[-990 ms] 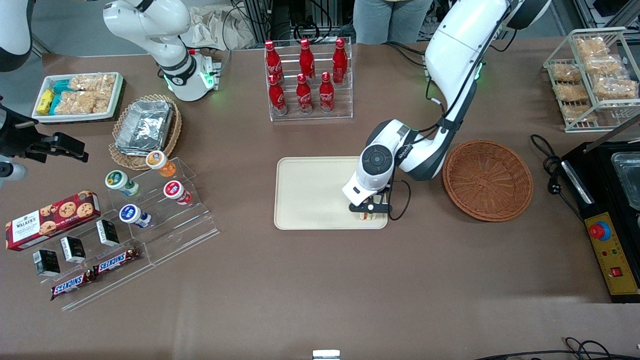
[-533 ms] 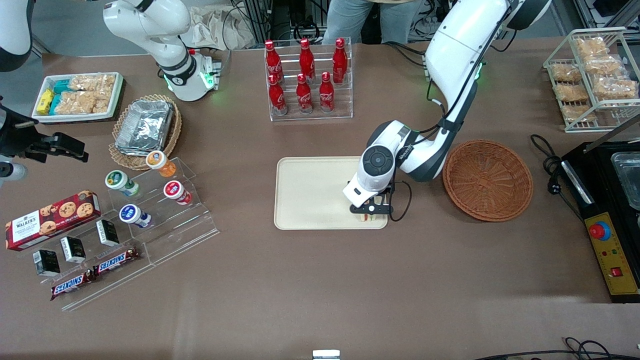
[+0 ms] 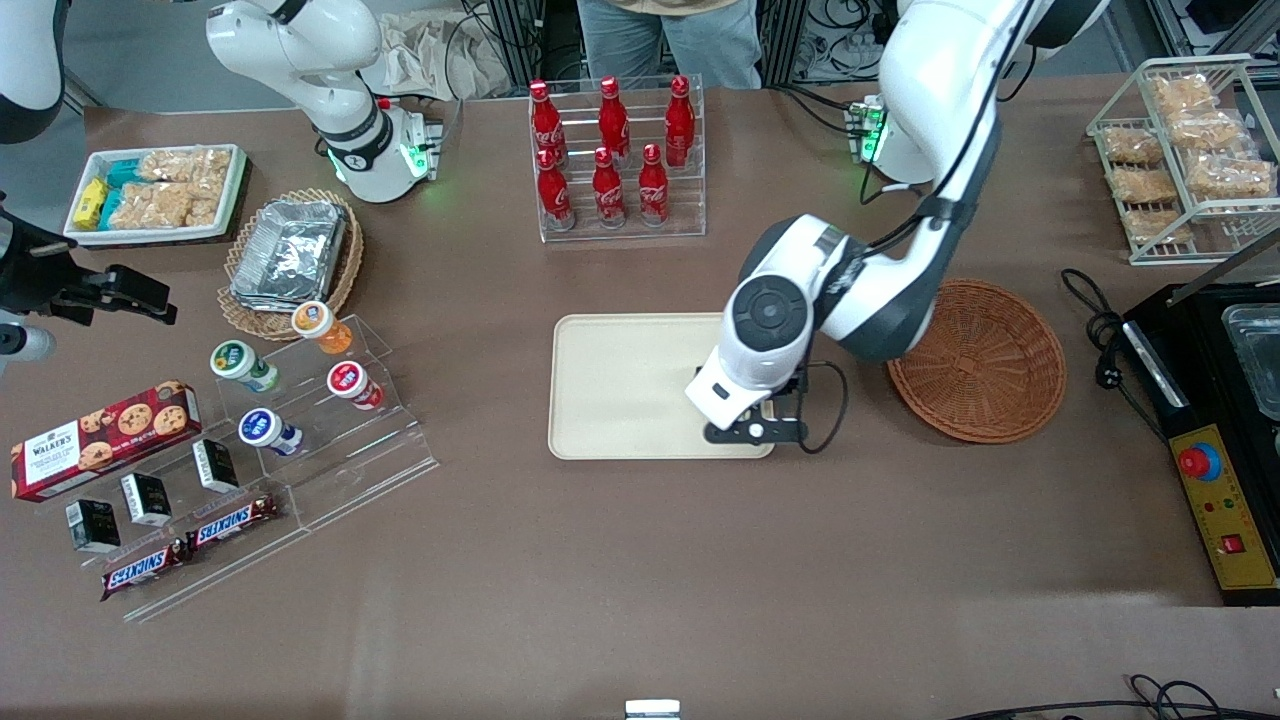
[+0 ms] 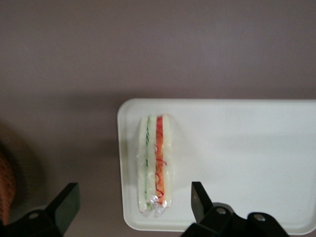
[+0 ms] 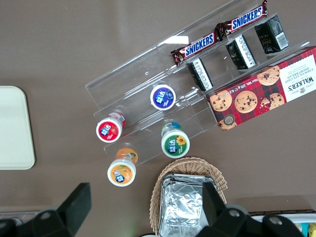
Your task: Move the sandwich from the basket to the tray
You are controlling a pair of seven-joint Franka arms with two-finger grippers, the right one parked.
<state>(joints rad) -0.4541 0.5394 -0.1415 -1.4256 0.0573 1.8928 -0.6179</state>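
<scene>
The sandwich (image 4: 155,165), a plastic-wrapped wedge of white bread with orange-red and green filling, lies on the cream tray (image 4: 247,158) near its corner. My left gripper (image 4: 133,202) is open and hovers above the sandwich, with one finger on each side and not touching it. In the front view the gripper (image 3: 755,430) hangs over the tray (image 3: 620,390) at the corner nearest the camera on the basket's side, and it hides the sandwich. The reddish-brown wicker basket (image 3: 985,370) stands beside the tray, toward the working arm's end, and holds nothing.
A rack of red cola bottles (image 3: 612,160) stands farther from the camera than the tray. A clear stand with yogurt cups (image 3: 300,400) and a tan basket of foil containers (image 3: 290,255) lie toward the parked arm's end. A black appliance (image 3: 1220,420) sits past the basket.
My gripper has opened, let go of the sandwich on the tray, and risen above it.
</scene>
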